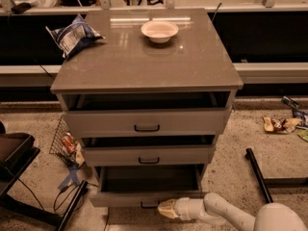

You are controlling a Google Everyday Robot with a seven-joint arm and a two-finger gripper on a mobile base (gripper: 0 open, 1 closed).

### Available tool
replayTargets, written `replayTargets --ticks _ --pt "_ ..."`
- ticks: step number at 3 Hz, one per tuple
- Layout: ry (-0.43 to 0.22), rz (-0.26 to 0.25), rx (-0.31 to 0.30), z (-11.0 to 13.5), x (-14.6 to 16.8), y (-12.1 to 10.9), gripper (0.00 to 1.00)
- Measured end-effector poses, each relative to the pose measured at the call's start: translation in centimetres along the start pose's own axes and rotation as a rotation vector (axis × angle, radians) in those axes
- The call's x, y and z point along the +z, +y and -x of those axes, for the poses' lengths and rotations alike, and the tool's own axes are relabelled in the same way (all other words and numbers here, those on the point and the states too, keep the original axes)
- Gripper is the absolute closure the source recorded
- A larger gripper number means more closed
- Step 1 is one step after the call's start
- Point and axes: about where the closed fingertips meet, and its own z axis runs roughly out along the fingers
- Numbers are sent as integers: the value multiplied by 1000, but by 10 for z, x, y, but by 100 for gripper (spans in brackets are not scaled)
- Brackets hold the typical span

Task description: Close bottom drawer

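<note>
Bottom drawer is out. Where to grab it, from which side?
Take the black bar handle centred on the flat front of the bottom drawer, coming head-on from the front: it is horizontal and the only part that sticks out. The gripper is low at that front, just beside the handle.

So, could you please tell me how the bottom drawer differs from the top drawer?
The bottom drawer is as wide as the top drawer. The bottom drawer is pulled out farther, its tray floor showing; the top drawer shows only a dark gap. The claw is at the bottom drawer's front, not the top drawer's. Both have pale grey fronts with black bar handles.
</note>
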Motion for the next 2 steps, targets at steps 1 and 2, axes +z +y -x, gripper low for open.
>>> replayTargets --ticks 1,2 --pt "0 -12 -1 -1 6 6 100" --pt "-3 -26 5 -3 14 -3 100"
